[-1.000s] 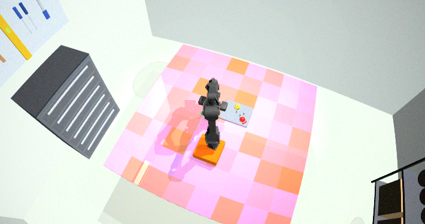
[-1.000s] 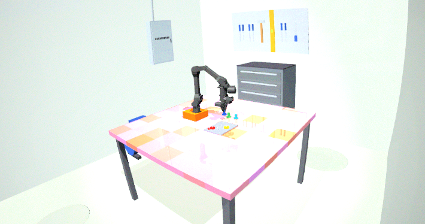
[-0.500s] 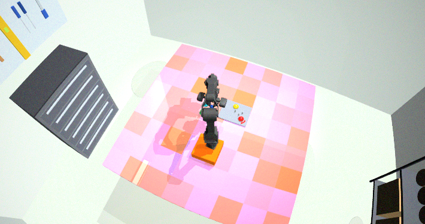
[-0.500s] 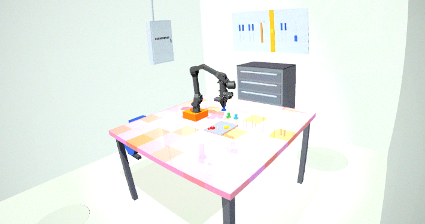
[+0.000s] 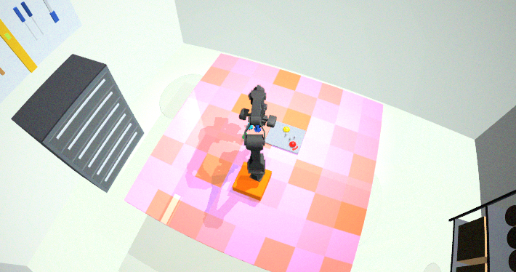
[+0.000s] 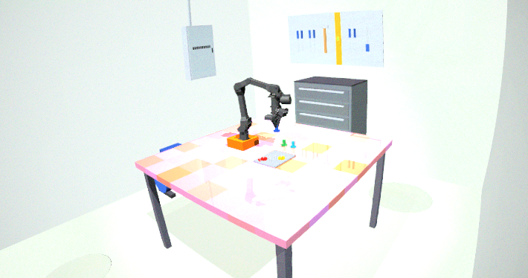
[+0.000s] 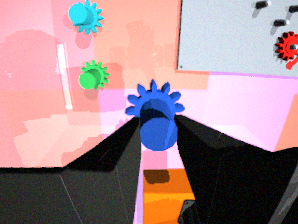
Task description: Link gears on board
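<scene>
My gripper (image 7: 157, 123) (image 6: 277, 127) is shut on the knob of the blue gear (image 7: 154, 95) (image 6: 277, 130) (image 5: 257, 129) and holds it above the table. The green gear (image 7: 102, 73) (image 6: 284, 143) and the cyan gear (image 7: 91, 19) (image 6: 293, 145) stand on the table, to the left in the wrist view. The grey board (image 7: 215, 40) (image 5: 276, 141) (image 6: 275, 163) carries the red gear (image 7: 288, 47) (image 5: 291, 144) (image 6: 263, 159) and the yellow gear (image 5: 286, 129) (image 6: 281, 158). Several short empty pegs stand between those two. The yellow gear is outside the wrist view.
The arm's orange base (image 5: 251, 185) (image 6: 242, 143) stands behind the gripper, on the table (image 5: 232, 250) (image 6: 238, 189). A red arrow (image 5: 295, 148) lies beside the red gear. A dark drawer cabinet (image 5: 91, 126) (image 6: 331, 103) stands beyond the table.
</scene>
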Robot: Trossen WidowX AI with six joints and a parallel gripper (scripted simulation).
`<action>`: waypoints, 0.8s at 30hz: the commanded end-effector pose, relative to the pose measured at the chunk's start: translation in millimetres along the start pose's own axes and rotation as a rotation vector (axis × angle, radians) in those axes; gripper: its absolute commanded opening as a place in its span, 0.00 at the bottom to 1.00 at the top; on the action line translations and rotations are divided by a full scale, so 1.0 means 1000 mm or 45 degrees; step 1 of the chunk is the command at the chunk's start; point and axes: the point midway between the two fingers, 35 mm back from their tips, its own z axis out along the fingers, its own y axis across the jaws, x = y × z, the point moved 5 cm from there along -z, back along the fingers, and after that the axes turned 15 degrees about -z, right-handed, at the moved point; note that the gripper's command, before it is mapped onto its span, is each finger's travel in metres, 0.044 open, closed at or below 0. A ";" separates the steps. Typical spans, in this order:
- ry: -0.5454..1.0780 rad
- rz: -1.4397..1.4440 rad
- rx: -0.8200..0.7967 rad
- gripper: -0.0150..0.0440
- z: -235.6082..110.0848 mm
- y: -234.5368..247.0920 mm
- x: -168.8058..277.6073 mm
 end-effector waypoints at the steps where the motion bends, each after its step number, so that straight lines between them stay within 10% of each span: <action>1: -0.004 -0.005 -0.006 0.25 -0.013 0.000 0.003; 24: -0.007 0.023 -0.019 0.25 -0.004 -0.032 -0.010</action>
